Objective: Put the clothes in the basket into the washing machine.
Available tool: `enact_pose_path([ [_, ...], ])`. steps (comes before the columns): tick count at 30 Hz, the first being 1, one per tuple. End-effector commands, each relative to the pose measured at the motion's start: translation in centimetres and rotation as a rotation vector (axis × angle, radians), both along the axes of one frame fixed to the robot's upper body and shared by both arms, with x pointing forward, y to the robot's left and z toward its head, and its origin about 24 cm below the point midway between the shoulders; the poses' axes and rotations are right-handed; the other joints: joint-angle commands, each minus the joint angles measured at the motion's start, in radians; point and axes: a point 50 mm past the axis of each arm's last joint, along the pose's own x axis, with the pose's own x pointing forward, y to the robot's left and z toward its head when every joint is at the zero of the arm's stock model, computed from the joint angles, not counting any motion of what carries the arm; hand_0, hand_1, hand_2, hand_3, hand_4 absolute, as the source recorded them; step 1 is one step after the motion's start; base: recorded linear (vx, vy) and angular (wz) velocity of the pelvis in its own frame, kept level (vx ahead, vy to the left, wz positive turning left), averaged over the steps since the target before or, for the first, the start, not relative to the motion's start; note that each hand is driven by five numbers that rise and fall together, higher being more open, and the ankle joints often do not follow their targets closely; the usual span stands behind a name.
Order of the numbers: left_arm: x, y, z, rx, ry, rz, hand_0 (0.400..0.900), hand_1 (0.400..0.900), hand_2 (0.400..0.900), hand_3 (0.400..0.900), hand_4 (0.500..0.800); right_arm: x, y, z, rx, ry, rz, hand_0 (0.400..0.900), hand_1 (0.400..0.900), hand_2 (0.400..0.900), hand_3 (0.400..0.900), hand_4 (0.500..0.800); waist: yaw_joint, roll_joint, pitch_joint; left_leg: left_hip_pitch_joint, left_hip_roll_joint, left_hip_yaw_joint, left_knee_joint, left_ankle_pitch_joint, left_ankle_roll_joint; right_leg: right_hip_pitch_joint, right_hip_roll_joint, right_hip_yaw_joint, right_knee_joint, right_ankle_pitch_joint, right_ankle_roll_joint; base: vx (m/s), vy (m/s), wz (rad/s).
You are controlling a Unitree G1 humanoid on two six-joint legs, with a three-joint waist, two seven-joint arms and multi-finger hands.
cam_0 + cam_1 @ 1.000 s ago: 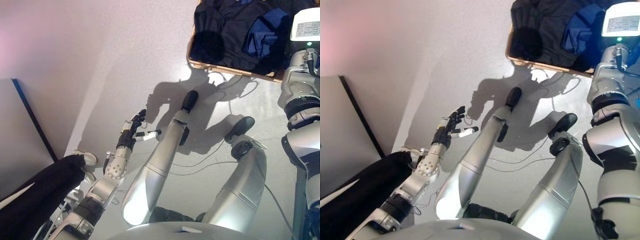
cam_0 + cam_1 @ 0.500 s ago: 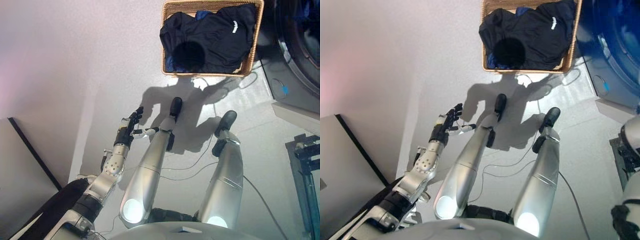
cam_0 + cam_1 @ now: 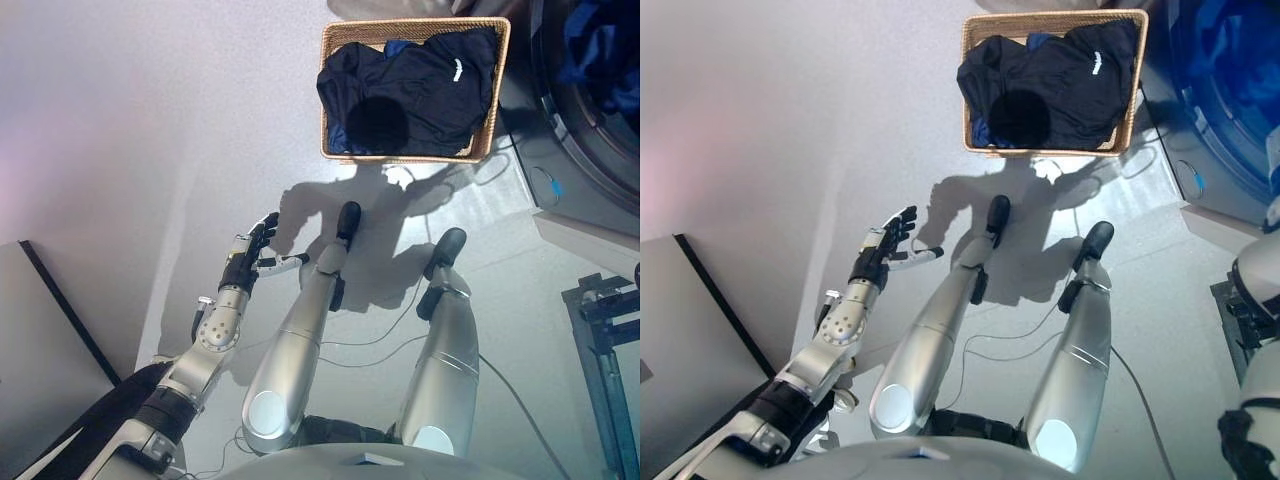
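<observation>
While the robot stands back from the work, its left hand [image 3: 252, 256] hangs low over the pale grey floor [image 3: 150, 120], nearest the camera, fingers straight and relaxed, white thumb w/ a black tip sticking out to the side, holding nothing. Arm comes up from the lower left, extended fwd, not reaching for anything. Right hand doesn't show in either view; only part of the right arm at the right edge of the right eye view.

Farther off, near the top edge, sits the rectangular woven wicker basket [image 3: 330, 100] on the floor, well apart from the left hand. Inside it lies a heap of dark navy/black clothes [image 3: 410, 85], w/ a bit of brighter blue cloth at the back-left corner; heap fills most of the basket.

Just beside the basket's right side is the front-loading washing machine [image 3: 575, 120], dark round opening facing in. Some blue cloth [image 3: 600, 45] shows inside the drum, at the top right corner.

Progress, as a judgement: partly done at best. Some cloth looks loaded, but most of the pile is in the basket. Left to do: get close, grab the clothes, move them over to the drum.
</observation>
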Motion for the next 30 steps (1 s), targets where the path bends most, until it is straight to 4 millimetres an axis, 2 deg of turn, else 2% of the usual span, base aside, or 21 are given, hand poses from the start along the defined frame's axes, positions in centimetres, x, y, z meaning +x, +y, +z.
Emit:
enact_pose_path([
  [1, -1.0, 0.7, 0.0, -0.024, -0.03, 0.041, 0.9, 0.9, 0.9, 0.9, 0.8, -5.6, -4.3, 4.9, -0.029, -0.205, -0.247, 0.9, 0.9, 0.9, 0.9, 0.8, 0.012, 0.028, -0.037, 0.004, 0.007, -0.045, 0.044, -0.147, -0.074, 0.011, 0.016, -0.03, -0.02, 0.001, 0.012, -0.03, 0.027, 0.01],
  [10, -1.0, 0.5, -0.3, -0.032, -0.021, 0.055, 0.9, 0.9, 0.9, 0.9, 0.8, -5.2, -3.6, 5.3, -0.039, -0.225, -0.224, 0.9, 0.9, 0.9, 0.9, 0.8, 0.002, 0.043, -0.036, -0.019, 0.007, -0.036, 0.019, -0.123, -0.081, -0.023, 0.016, -0.018, -0.034, 0.015, 0.012, -0.03, 0.019, -0.02],
  [11, -0.9, 0.4, -0.2, -0.033, -0.028, 0.054, 0.9, 0.9, 0.9, 0.9, 0.8, -4.9, -3.3, 5.2, -0.036, -0.246, -0.2, 0.9, 0.9, 0.9, 0.9, 0.8, -0.001, 0.044, -0.036, -0.02, 0.008, -0.036, 0.019, -0.121, -0.081, -0.022, 0.017, -0.018, -0.038, 0.018, 0.013, -0.11, 0.044, 0.0],
  [12, -0.8, 0.3, 0.0, -0.036, -0.035, 0.059, 0.9, 0.9, 0.9, 0.9, 0.8, -4.5, -2.7, 5.1, -0.024, -0.291, -0.152, 0.9, 0.9, 0.9, 0.9, 0.8, -0.005, 0.046, -0.036, -0.041, 0.006, -0.031, 0.019, -0.09, -0.077, -0.034, 0.015, -0.028, -0.053, 0.051, 0.002, -0.02, 0.012, -0.04],
  [13, -0.7, 0.3, 0.0, -0.036, -0.036, 0.064, 0.9, 0.9, 0.9, 0.9, 0.8, -3.9, -2.2, 4.7, -0.022, -0.294, -0.117, 0.9, 0.9, 0.9, 0.9, 0.8, -0.008, 0.044, -0.036, -0.021, 0.01, -0.034, 0.019, -0.119, -0.079, -0.019, 0.022, -0.018, -0.047, 0.021, 0.011, -0.11, 0.045, -0.05],
  [14, -0.6, 0.3, 0.2, -0.033, -0.044, 0.07, 0.9, 0.9, 0.9, 0.9, 0.8, -3.5, -1.6, 4.4, -0.013, -0.336, -0.063, 0.9, 0.9, 0.9, 0.9, 0.8, -0.013, 0.044, -0.036, -0.038, 0.008, -0.031, 0.017, -0.089, -0.075, -0.031, 0.022, -0.025, -0.059, 0.054, 0.001, -0.01, 0.011, -0.09],
  [16, -0.3, 0.4, 0.4, -0.018, -0.055, 0.092, 0.9, 0.9, 0.9, 0.9, 0.8, -1.8, -0.1, 2.3, 0.009, -0.336, 0.034, 0.9, 0.9, 0.9, 0.9, 0.8, -0.025, 0.039, -0.036, -0.037, 0.011, -0.029, 0.024, -0.093, -0.074, -0.028, 0.027, -0.023, -0.062, 0.053, 0.0, -0.05, 0.027, -0.12],
  [18, -0.1, 0.4, 0.4, -0.024, -0.06, 0.118, 0.9, 0.9, 0.9, 0.9, 0.8, -0.2, 2.5, 0.8, 0.03, -0.377, 0.176, 0.9, 0.9, 0.9, 0.9, 0.8, -0.036, 0.031, -0.036, -0.035, 0.013, -0.026, 0.028, -0.097, -0.072, -0.025, 0.036, -0.018, -0.067, 0.056, -0.001, 0.0, 0.009, -0.15],
  [19, -0.1, 0.5, 0.4, -0.021, -0.06, 0.117, 0.9, 0.9, 0.9, 0.9, 0.8, -0.2, 2.4, 0.7, 0.032, -0.376, 0.174, 0.9, 0.9, 0.9, 0.9, 0.8, -0.034, 0.029, -0.036, -0.034, 0.013, -0.026, 0.028, -0.097, -0.072, -0.024, 0.036, -0.017, -0.067, 0.056, -0.001, 0.0, 0.003, -0.15],
  [20, 0.2, 0.3, 0.7, -0.024, -0.073, 0.125, 0.9, 0.9, 0.9, 0.9, 0.8, 0.7, 4.5, -0.6, 0.032, -0.393, 0.272, 0.9, 0.9, 0.9, 0.9, 0.8, -0.048, 0.025, -0.036, -0.031, 0.018, -0.022, 0.03, -0.103, -0.071, -0.017, 0.04, -0.019, -0.073, 0.055, -0.001, -0.01, -0.003, -0.15],
  [21, 0.4, 0.3, 0.8, -0.025, -0.076, 0.125, 0.9, 0.9, 0.9, 0.9, 0.8, 1.1, 5.4, -1.8, 0.041, -0.374, 0.305, 0.9, 0.9, 0.9, 0.9, 0.8, -0.051, 0.021, -0.036, -0.031, 0.019, -0.023, 0.034, -0.105, -0.071, -0.015, 0.043, -0.019, -0.075, 0.055, -0.002, -0.02, -0.009, -0.16],
  [26, 0.4, 0.2, 0.7, -0.008, -0.082, 0.12, 0.9, 0.9, 0.9, 0.9, 0.8, 1.4, 7.4, -4.6, 0.049, -0.39, 0.398, 0.9, 0.9, 0.9, 0.9, 0.8, -0.062, 0.017, -0.036, -0.029, 0.023, -0.021, 0.04, -0.107, -0.072, -0.006, 0.046, -0.024, -0.087, 0.061, -0.002, -0.03, -0.009, -0.05],
  [30, 0.5, 0.2, 0.5, -0.005, -0.07, 0.137, 0.9, 0.9, 0.9, 0.9, 0.8, 1.9, 9.9, -8.9, 0.218, -0.371, 0.519, 0.9, 0.9, 0.9, 0.9, 0.8, -0.073, 0.003, -0.036, -0.009, 0.034, -0.018, 0.031, -0.104, -0.074, 0.015, 0.053, -0.029, -0.096, 0.063, -0.005, -0.01, -0.012, -0.06],
])
